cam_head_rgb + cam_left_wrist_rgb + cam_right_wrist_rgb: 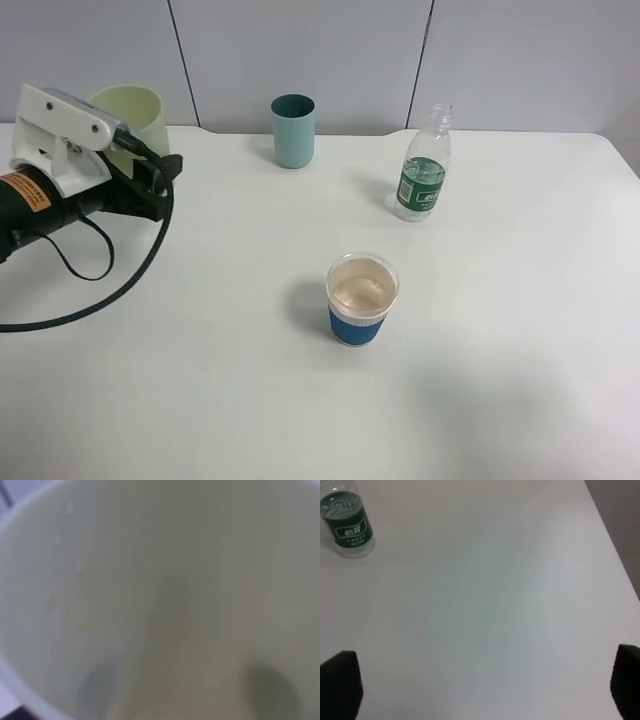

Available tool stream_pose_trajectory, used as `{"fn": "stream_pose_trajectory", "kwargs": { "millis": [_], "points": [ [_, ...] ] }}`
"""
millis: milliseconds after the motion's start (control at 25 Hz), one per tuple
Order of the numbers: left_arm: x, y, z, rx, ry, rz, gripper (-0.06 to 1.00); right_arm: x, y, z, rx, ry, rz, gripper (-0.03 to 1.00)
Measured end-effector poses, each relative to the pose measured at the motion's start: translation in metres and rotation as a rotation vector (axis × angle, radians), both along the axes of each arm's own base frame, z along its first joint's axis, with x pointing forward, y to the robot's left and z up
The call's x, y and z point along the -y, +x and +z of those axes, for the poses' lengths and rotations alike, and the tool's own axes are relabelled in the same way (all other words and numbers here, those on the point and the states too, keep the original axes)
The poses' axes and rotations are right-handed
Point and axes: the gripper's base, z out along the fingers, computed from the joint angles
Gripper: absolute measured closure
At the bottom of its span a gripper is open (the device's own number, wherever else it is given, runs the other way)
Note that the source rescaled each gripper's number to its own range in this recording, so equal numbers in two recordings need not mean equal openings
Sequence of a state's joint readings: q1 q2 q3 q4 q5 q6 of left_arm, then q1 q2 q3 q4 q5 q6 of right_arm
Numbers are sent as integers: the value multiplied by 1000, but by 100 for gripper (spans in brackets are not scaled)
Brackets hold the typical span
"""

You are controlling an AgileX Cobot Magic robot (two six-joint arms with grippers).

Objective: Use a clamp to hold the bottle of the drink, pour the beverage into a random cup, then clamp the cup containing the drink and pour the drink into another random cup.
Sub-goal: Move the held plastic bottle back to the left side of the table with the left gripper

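Left arm: is held nearly level above the left of the table (520,400), its white camera block on top and black cables looping beneath it.
Left gripper (150,165): closed on the pale yellow-green tumbler (135,115), which is at the table's back left; whether its base touches the table cannot be told.
Left wrist view: filled by the tumbler's blurred pale wall (160,600).
Right gripper (485,685): fingers spread wide at the two edges of its wrist view, holding nothing, above bare table; out of the high view.
Bottle (424,170): upright, uncapped, at the back right, well apart from both grippers.
Blue-sleeved paper cup (361,300): upright near the table's middle, pale brown liquid (362,288) inside.
Teal tumbler (293,130): upright at the back centre.
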State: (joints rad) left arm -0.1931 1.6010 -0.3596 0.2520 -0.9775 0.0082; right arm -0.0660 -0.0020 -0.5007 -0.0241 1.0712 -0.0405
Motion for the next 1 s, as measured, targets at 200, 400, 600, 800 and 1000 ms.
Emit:
{"fn": "stream_pose_trajectory", "kwargs": {
  "millis": [200,400,600,800,1000],
  "points": [
    [-17,6,-8,-16,-91,17,91,0,0,0,0,0,0,-3],
    [-28,11,-27,-41,-137,29,91,0,0,0,0,0,0,-3],
    [-30,13,-48,-100,-137,33,91,0,0,0,0,0,0,-3],
    [-30,12,-64,-126,-57,17,91,0,0,0,0,0,0,-3],
    [-29,12,-79,-163,-25,2,91,0,0,0,0,0,0,-3]
  ]
}}
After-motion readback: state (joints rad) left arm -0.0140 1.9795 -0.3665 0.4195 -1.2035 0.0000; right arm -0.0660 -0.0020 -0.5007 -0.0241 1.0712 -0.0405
